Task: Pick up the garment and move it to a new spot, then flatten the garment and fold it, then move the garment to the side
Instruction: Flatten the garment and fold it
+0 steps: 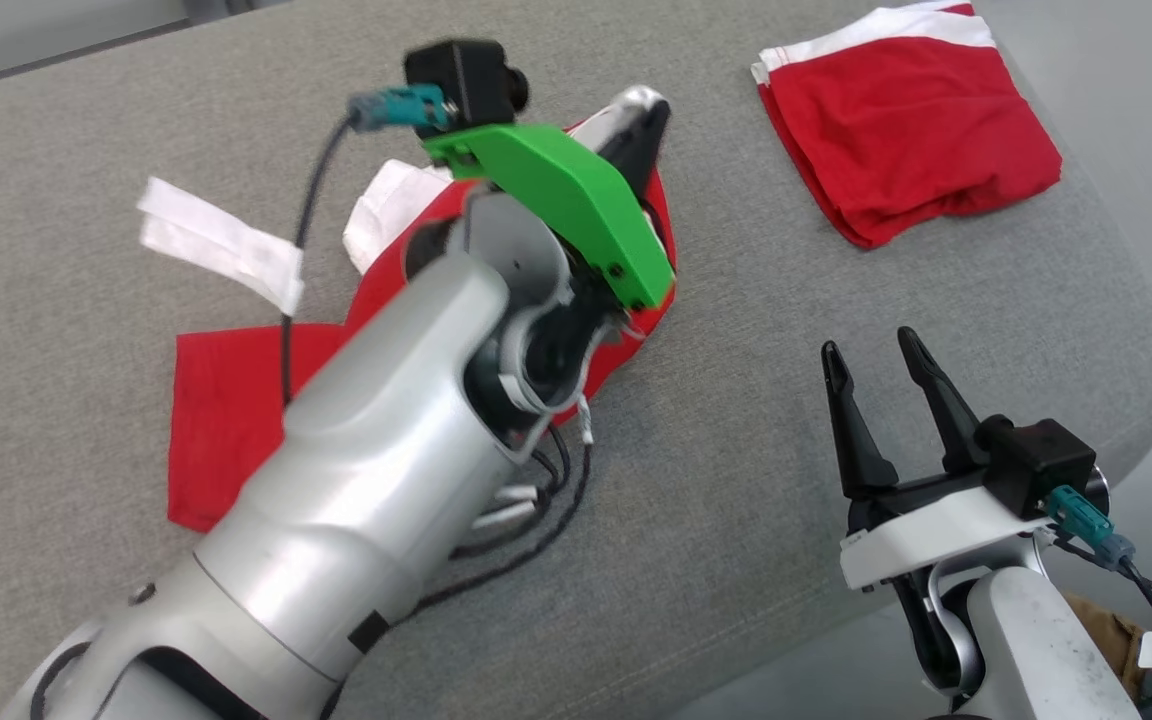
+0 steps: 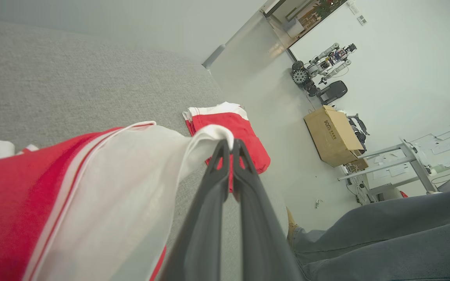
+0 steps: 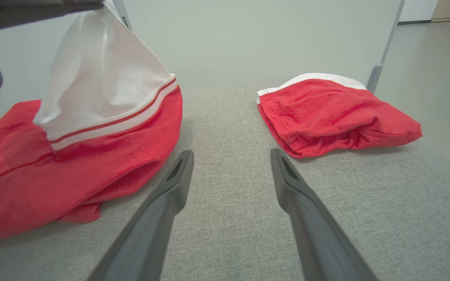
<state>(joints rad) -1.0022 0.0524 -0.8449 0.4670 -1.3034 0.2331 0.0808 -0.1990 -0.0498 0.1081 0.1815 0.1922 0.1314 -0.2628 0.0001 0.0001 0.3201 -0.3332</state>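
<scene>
The garment (image 1: 236, 400) is red with white parts and lies crumpled on the grey padded surface (image 1: 736, 350), left of centre. My left gripper (image 1: 650, 112) is shut on a white fold of it and holds that fold up off the surface. In the left wrist view the two dark fingers (image 2: 229, 148) pinch the white cloth (image 2: 131, 179) at their tips. From the right wrist the garment (image 3: 72, 156) rises in a white peak at the left. My right gripper (image 1: 868, 345) stands open at the lower right, nothing between its fingers (image 3: 231, 156), pointing at bare surface.
A second red and white garment (image 1: 906, 130) lies folded at the far right corner, also (image 3: 326, 113). The surface's rounded edge runs down the right side. A person's legs in jeans (image 2: 385, 234), a cardboard box (image 2: 332, 134) and another robot (image 2: 318, 70) are on the floor beyond.
</scene>
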